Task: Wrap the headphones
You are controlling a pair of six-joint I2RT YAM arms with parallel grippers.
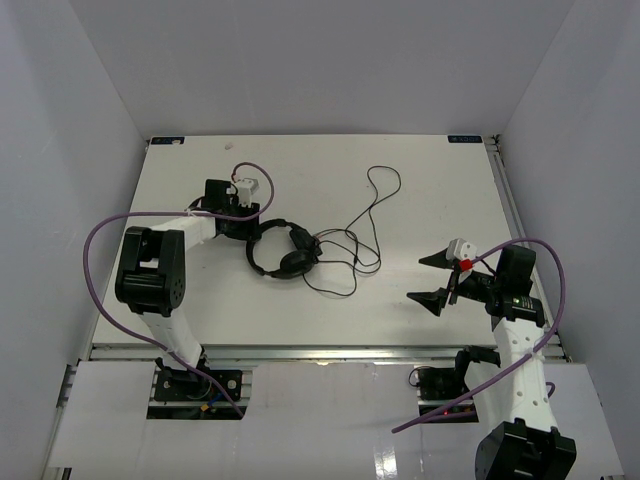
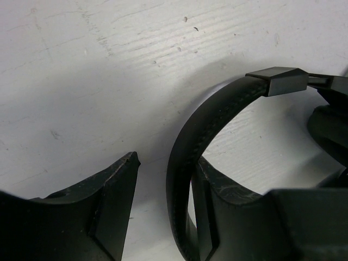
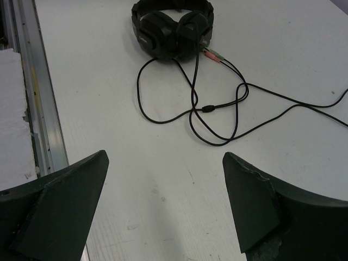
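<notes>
The black headphones (image 1: 285,252) lie on the white table (image 1: 420,190), left of centre. Their thin black cord (image 1: 360,235) trails to the right in loose loops. My left gripper (image 1: 240,228) sits at the headband's left side. In the left wrist view the headband (image 2: 217,109) passes between the jaws of the left gripper (image 2: 167,160). It rests against the right finger, and a gap separates it from the left finger. My right gripper (image 1: 420,279) hovers wide open and empty to the right of the cord. The right wrist view shows the headphones (image 3: 171,24) and cord (image 3: 217,109) ahead of that gripper (image 3: 165,156).
Purple robot cables (image 1: 100,240) loop off both arms. A metal rail (image 3: 32,98) and white foam board (image 3: 11,119) run along the table's near edge. White walls enclose the left, right and back sides.
</notes>
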